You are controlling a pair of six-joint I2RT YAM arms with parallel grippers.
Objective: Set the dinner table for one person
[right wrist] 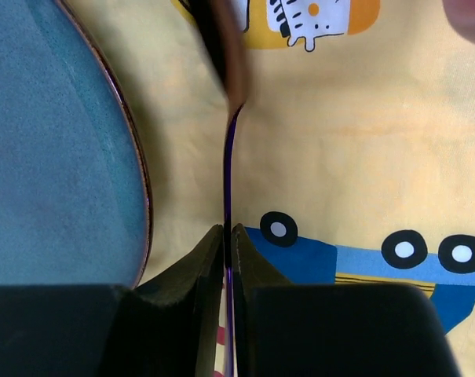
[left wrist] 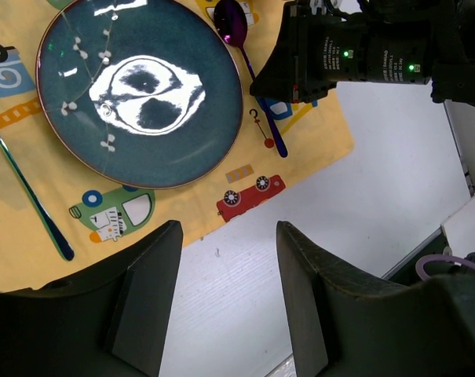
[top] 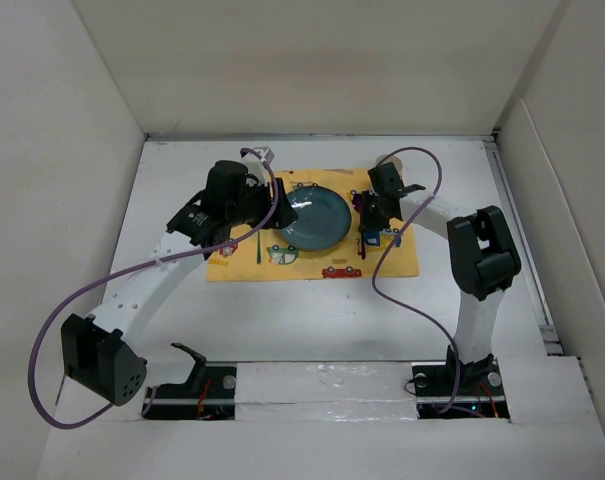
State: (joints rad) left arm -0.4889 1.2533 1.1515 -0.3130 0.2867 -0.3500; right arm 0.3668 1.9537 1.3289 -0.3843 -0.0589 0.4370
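The white dinner table (top: 312, 320) carries a yellow cloth (top: 402, 258) printed with vehicles. A dark blue plate (top: 312, 217) lies in the middle of the cloth. My right gripper (top: 366, 226) is low at the plate's right side, shut on the thin handle of a purple spoon (right wrist: 228, 157). The spoon's bowl (left wrist: 234, 22) points to the far side, next to the plate's rim. My left gripper (top: 274, 212) is open and empty (left wrist: 229, 298), raised over the plate's left side. A teal iridescent utensil (left wrist: 27, 192) lies on the cloth left of the plate (left wrist: 143, 86).
Off-white walls (top: 312, 70) close the table on three sides. Purple cables (top: 72, 300) loop from both arms. The right arm's black wrist (left wrist: 355, 55) hangs over the cloth's right part. Bare white table (left wrist: 363, 181) lies in front of the cloth.
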